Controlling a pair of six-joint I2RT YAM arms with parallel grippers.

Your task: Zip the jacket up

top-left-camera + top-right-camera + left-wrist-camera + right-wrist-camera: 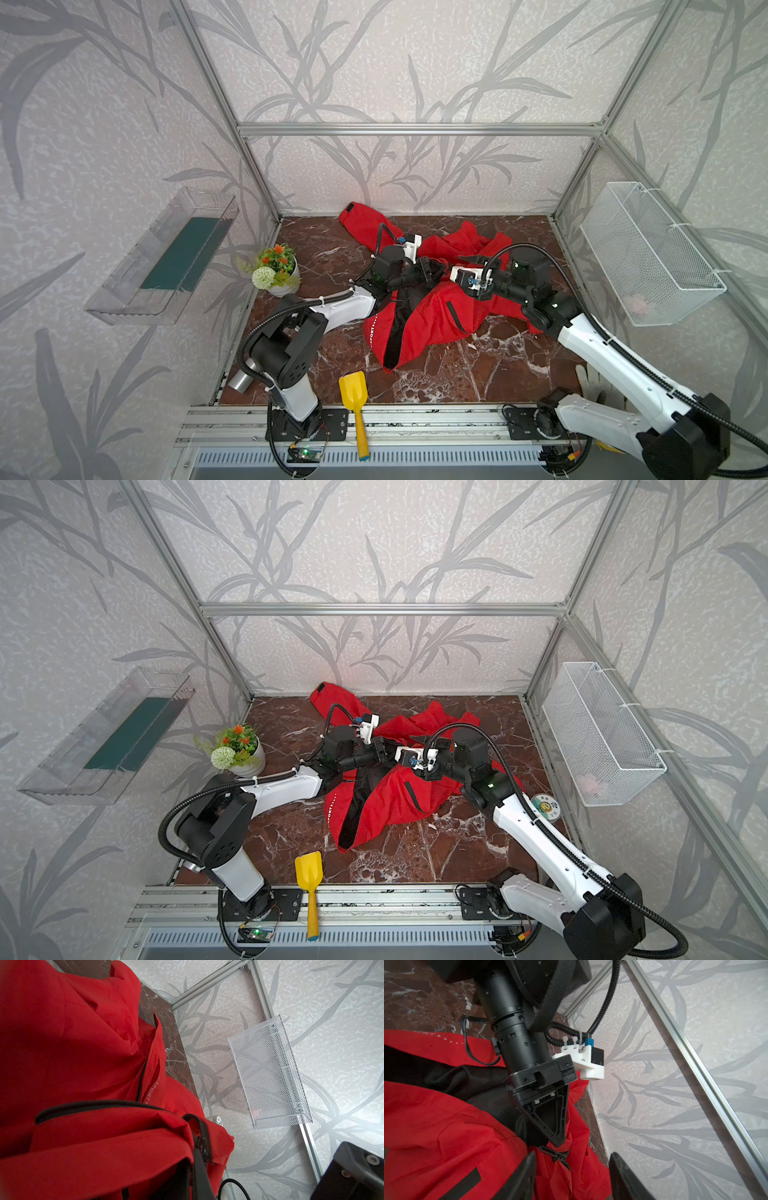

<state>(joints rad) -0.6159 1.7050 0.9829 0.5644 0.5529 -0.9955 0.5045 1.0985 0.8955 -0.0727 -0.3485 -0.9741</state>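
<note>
The left claw (pixel 558 1141) pinches the jacket (pixel 419 324), right claw (pixel 571 1178) gaping alongside

Scoop (pixel 352 390); potted flowers (pixel 276 268); basket (pixel 648 249)

- Under my arms: a dark red-brown, white-veined marble-pattern table (pixel 440 374).
- A crumpled bright red fabric jacket (pixel 432 320) lies across its middle.
- A white pot of orange flowers (pixel 277 270) stands at its left edge.
- A yellow plastic scoop (pixel 353 392) lies at the near edge.
- A round green-and-white tin (pixel 545 807) lies by the right edge.
</note>
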